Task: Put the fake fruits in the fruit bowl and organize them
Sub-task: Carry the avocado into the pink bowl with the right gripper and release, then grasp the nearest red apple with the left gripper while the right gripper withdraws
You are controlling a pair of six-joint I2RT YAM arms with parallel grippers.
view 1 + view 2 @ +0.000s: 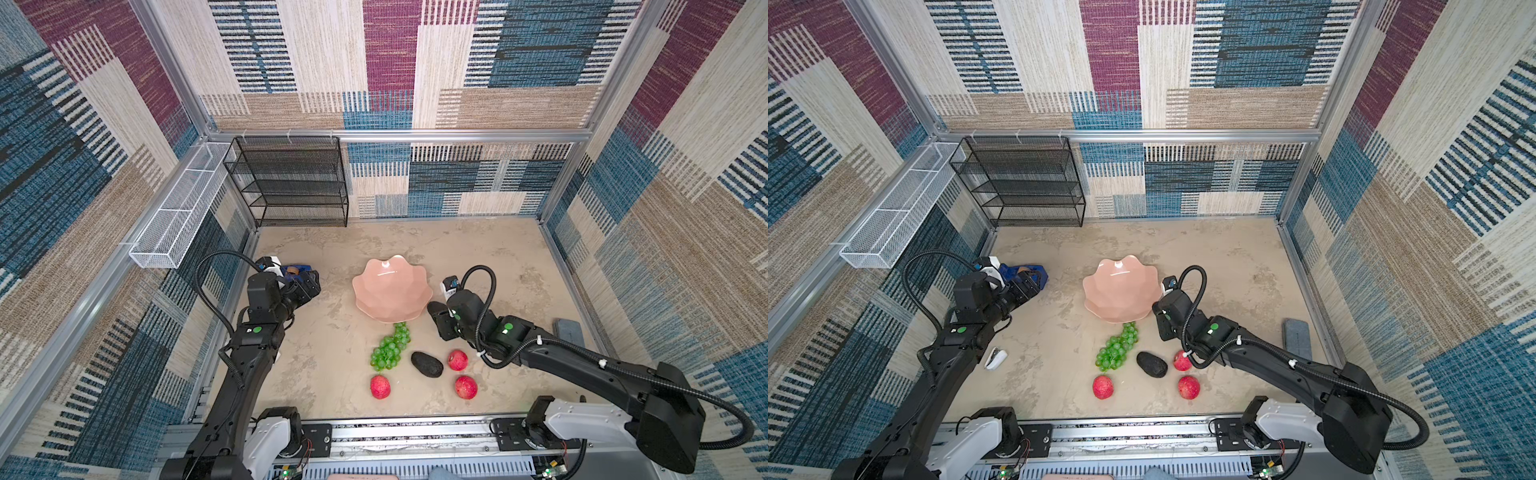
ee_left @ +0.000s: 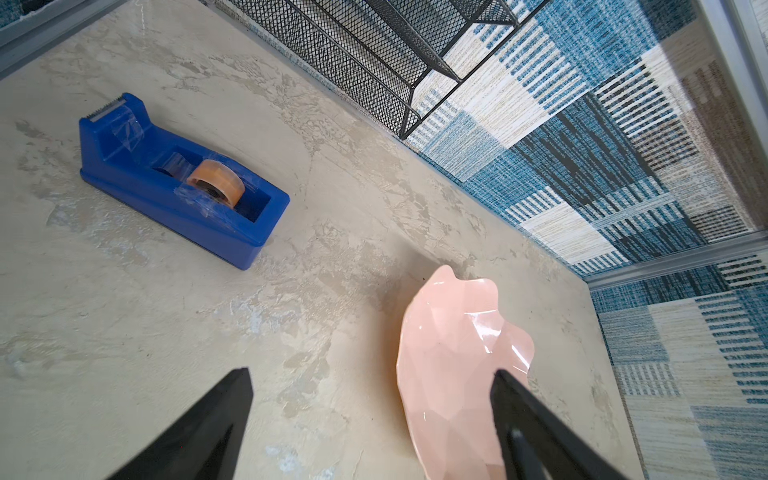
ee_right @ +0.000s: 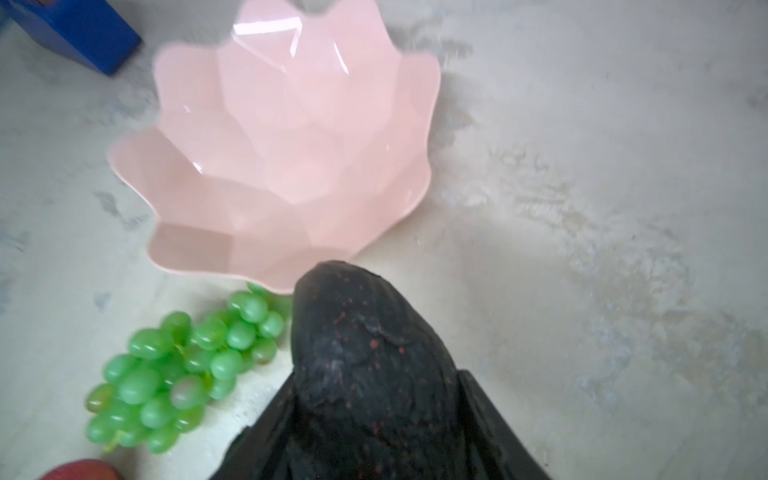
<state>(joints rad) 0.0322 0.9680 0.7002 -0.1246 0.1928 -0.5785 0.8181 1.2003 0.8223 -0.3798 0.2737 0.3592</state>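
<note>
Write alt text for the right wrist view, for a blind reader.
The right claw grips a dark bumpy avocado just short of the empty pink bowl. Green grapes lie close by the bowl's rim.

Left pincer spread, right pincer clamped

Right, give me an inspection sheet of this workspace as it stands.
Surface: beige mottled tabletop, no spills seen.
Job's things: pink bowl empty; grapes at its near rim; loose avocado and three apples on the tabletop; held avocado beside the bowl.
Clutter: blue tape dispenser, grey block, small white object.
Grippers: left gripper open, empty; right gripper shut on the held avocado.
Cables: black hoses loop over both arms; no snag seen.
Surroundings: black mesh rack, white wire basket, patterned walls.
</note>
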